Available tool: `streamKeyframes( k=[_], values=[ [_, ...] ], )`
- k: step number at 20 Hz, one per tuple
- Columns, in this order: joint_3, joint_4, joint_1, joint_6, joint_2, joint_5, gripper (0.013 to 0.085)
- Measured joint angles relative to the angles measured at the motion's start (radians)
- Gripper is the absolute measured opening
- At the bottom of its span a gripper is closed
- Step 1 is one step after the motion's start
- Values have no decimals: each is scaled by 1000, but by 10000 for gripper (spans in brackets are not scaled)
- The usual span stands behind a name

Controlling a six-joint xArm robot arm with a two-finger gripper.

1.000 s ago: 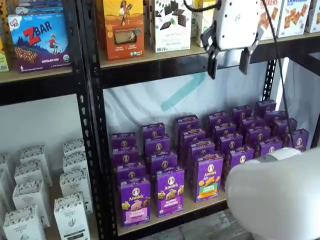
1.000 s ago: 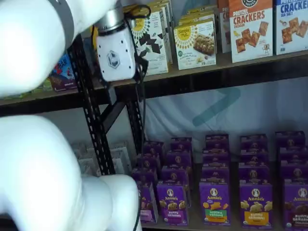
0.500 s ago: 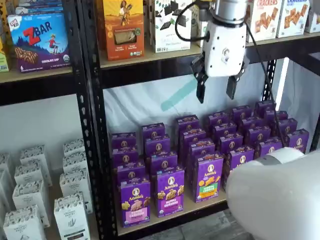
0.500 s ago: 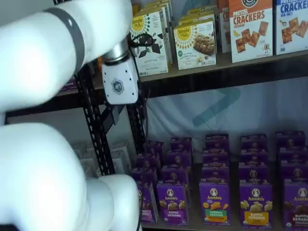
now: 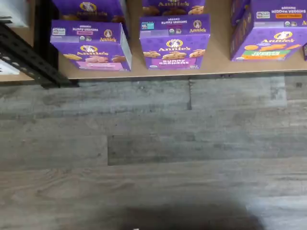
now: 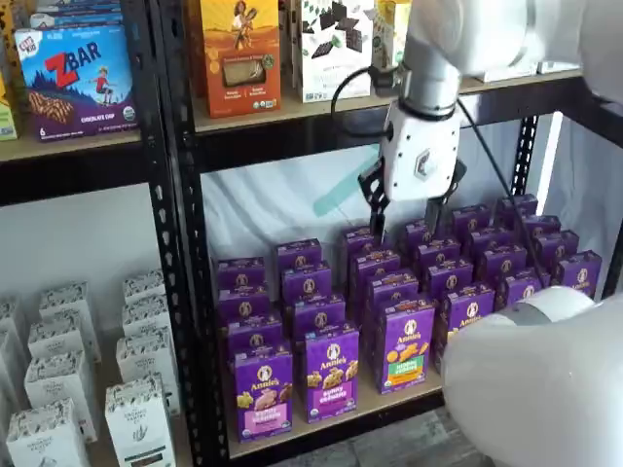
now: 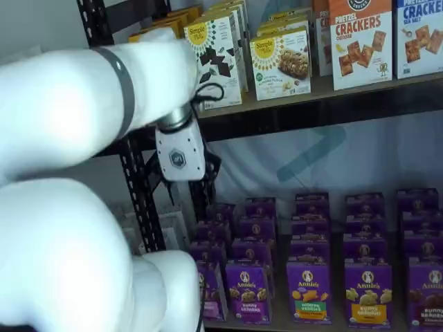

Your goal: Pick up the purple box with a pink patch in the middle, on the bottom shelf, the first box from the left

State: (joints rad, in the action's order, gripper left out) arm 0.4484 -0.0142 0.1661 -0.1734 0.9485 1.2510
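A: The gripper [image 6: 404, 222], jaws apart, hovers upper right; the purple box [image 6: 263, 391] stands lower left on the bottom shelf [image 6: 336, 420].

B: Risk: clipping the neighbouring carton [image 6: 332, 373].

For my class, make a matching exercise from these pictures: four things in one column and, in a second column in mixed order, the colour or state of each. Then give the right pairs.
Things:
1. purple box
2. next box
3. third box
4. gripper

Colour or state:
A. green and orange panel
B. open, hanging above the rows of boxes
C. pink panel
D. purple panel

Pairs: 1-C, 2-D, 3-A, 4-B

All three boxes stand upright at the front of the bottom shelf.
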Motion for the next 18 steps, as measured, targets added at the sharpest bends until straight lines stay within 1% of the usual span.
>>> streamKeyframes(
  k=[3,6,7,9,12,18],
  values=[
    [-51,44,37,-52,-24,-70,850],
    [-77,65,62,-89,-80,-115,850],
    [-86,64,65,-92,-93,-136,850],
    [-122,13,55,-60,-123,-216,850],
    [-145,-34,54,-31,-179,-299,850],
    [-164,-31,84,-57,-305,-438,850]
  ],
)
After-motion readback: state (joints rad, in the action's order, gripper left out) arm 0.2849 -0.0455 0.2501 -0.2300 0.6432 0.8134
